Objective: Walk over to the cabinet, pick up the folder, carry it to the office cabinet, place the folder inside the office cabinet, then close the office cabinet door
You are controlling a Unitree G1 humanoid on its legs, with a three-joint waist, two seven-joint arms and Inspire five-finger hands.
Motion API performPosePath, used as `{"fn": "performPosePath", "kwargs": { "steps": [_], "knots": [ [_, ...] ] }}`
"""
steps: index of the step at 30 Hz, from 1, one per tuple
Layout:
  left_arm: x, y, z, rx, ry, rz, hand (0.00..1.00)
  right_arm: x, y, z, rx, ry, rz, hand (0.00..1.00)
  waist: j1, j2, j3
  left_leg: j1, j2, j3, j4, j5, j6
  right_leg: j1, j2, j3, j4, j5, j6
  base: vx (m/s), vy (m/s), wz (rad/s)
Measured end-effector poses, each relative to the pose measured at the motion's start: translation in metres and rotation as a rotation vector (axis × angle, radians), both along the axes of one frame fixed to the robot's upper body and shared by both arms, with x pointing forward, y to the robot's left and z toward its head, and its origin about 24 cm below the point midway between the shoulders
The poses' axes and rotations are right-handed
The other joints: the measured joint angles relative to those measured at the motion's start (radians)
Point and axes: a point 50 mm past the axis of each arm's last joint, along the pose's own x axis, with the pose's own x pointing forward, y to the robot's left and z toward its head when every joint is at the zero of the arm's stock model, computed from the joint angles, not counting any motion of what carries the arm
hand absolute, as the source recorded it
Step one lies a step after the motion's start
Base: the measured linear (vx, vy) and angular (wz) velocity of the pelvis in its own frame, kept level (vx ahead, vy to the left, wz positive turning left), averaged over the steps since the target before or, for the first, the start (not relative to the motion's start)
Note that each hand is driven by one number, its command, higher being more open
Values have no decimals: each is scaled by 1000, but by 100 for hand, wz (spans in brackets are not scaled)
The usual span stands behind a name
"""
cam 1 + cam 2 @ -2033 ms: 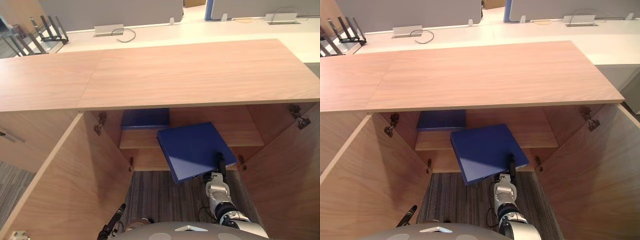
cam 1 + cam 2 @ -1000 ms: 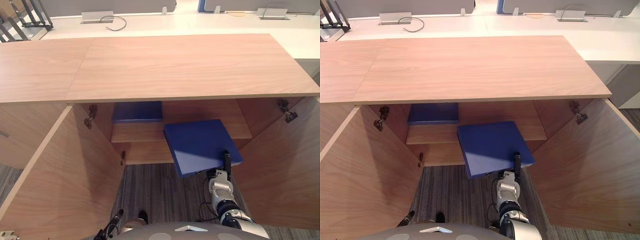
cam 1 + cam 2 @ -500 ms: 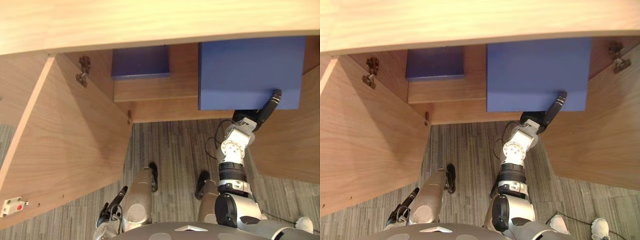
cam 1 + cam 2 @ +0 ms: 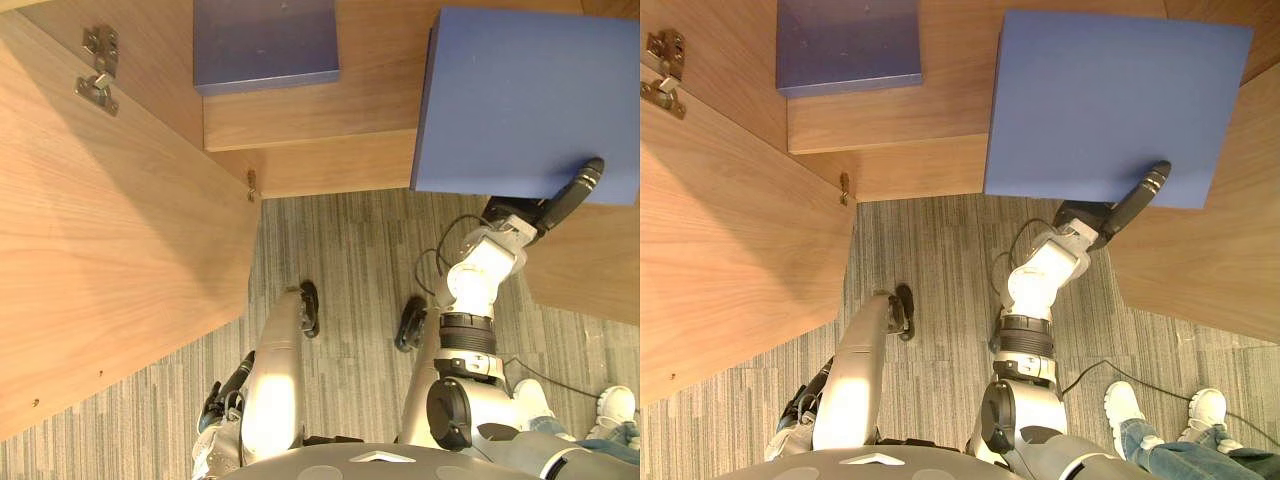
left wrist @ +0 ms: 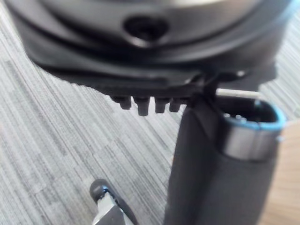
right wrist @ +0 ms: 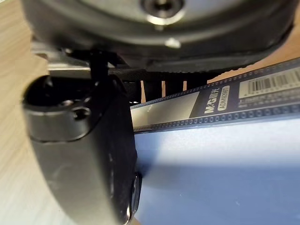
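A blue folder [image 4: 1105,95] is held over the right of the cabinet shelf [image 4: 300,120], pinched by the right hand [image 4: 1095,218], with the thumb on top and the fingers hidden beneath. A second folder [image 4: 265,45] lies on the shelf's left. The left hand [image 4: 222,398] hangs well below the shelf, fingers relaxed.

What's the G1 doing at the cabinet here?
The right hand grips a blue folder by its near edge, thumb on top, holding it over the shelf of the open office cabinet. A second blue folder lies on that shelf to the left. The left door and right door stand open. The left hand hangs relaxed, holding nothing. A person's shoes show nearby.
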Motion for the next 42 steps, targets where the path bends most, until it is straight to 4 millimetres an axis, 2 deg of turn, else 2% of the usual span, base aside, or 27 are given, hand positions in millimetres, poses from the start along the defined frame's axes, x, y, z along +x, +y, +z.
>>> {"fn": "performPosePath", "kwargs": {
  "steps": [4, 5, 6, 8, 12, 13, 15, 18, 22, 27, 31, 34, 35, 42],
  "knots": [
    [1, 0, 1, 1, -6, -2, 100, 26, -3, 44, -56, -57, 31, 0, -3, 3, 13, -35, 2, -6, 19, 0, 0, -33, 0, 1, 19, 0, -1, -32, -10, 1],
    [2, 0, 1, 2, -10, -3, 100, 36, -5, 63, -82, -68, 47, 0, -3, 3, 19, -44, 2, -7, 22, 1, 0, -41, 0, 1, 22, 0, -1, -37, 1, 3],
    [2, 0, 1, 1, -11, -4, 100, 40, -6, 73, -95, -73, 59, 0, -3, 4, 20, -50, 2, -9, 22, 2, -1, -46, 0, 1, 22, 1, 0, -38, 0, 3],
    [3, -1, 1, 1, -12, -5, 100, 55, -6, 114, -141, -103, 102, 0, 1, 7, 25, -72, 1, -14, 23, 11, 4, -62, 0, -5, 22, 3, 0, -20, 2, 5],
    [6, -4, 2, 1, -20, -28, 100, 64, -6, 162, -181, -131, 147, 0, 25, 12, 31, -86, -3, -26, 19, 17, -1, -69, -4, -20, 22, 3, -1, 19, -2, 7],
    [7, -4, 2, 2, -21, -32, 100, 64, -6, 168, -185, -136, 149, 0, 27, 14, 32, -90, -6, -31, 17, 20, -1, -70, -7, -25, 22, 2, -2, 24, -7, 25],
    [11, -6, 3, 1, -31, -46, 100, 63, -13, 192, -204, -151, 138, 0, 30, 27, 42, -101, -33, -48, -4, 40, -3, -70, -31, -46, 22, 0, -2, 15, -11, 38],
    [15, -7, 5, 2, -43, -31, 100, 59, -23, 214, -197, -153, 114, 0, 40, 41, 64, -105, -58, -59, -34, 65, -4, -69, -58, -66, 20, -1, -3, -18, -14, 32],
    [13, -7, 5, 12, -24, -5, 100, 56, -33, 222, -142, -144, 101, 0, 50, 48, 68, -118, -76, -77, -55, 85, -6, -72, -72, -85, 19, -3, -4, -33, -2, 22],
    [13, -10, 4, 6, -19, -6, 100, 41, -50, 246, -118, -190, 43, 0, 54, 65, 91, -156, -99, -91, -48, 97, -5, -103, -97, -95, 50, -17, -5, -31, 17, 18],
    [3, -9, 1, 9, 7, -2, 100, 28, -65, 262, -115, -223, -4, 0, 56, 74, 99, -204, -104, -95, -13, 97, -7, -150, -111, -92, 102, -35, -10, -35, 18, 9],
    [-5, -8, -1, 8, 30, 3, 100, 22, -74, 267, -117, -232, -39, 0, 56, 75, 100, -229, -105, -101, 11, 95, -10, -178, -120, -90, 139, -51, -15, -57, 13, 7],
    [-6, -9, -2, 7, 36, 3, 100, 21, -76, 267, -116, -233, -43, 100, 56, 76, 100, -231, -105, -102, 15, 94, -11, -181, -121, -89, 145, -54, -16, -64, 5, 6],
    [-10, -12, -4, 6, 64, -8, 100, 19, -74, 271, -155, -212, -62, 100, 52, 76, 100, -250, -99, -105, 23, 99, -21, -214, -118, -81, 176, -65, -22, -55, 10, -1]
  ]
}}
